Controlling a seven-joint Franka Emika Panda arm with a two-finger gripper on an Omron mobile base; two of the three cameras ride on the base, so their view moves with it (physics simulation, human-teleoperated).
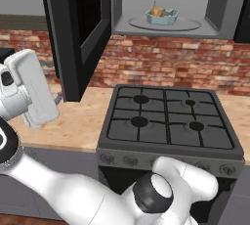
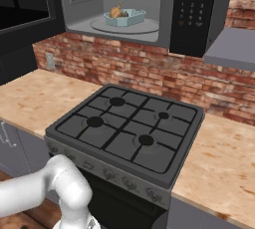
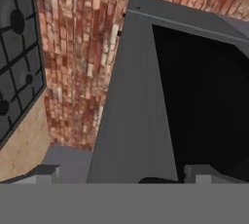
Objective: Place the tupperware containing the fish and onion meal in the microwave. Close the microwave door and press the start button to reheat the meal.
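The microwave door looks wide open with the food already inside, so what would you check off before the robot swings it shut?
1. Tupperware sits on the turntable plate inside the microwave: ok.
2. Fish and onion meal is in the tupperware: ok.
3. Nothing sticks out past the cavity's front edge into the door's path: ok.
4. Microwave door stands open, swung out to the left: ok, ready to be pushed.
5. Gripper is open and holds nothing, its fingertips close to the door's face: ok.
6. Whether the fingertips touch the door yet: cannot tell.
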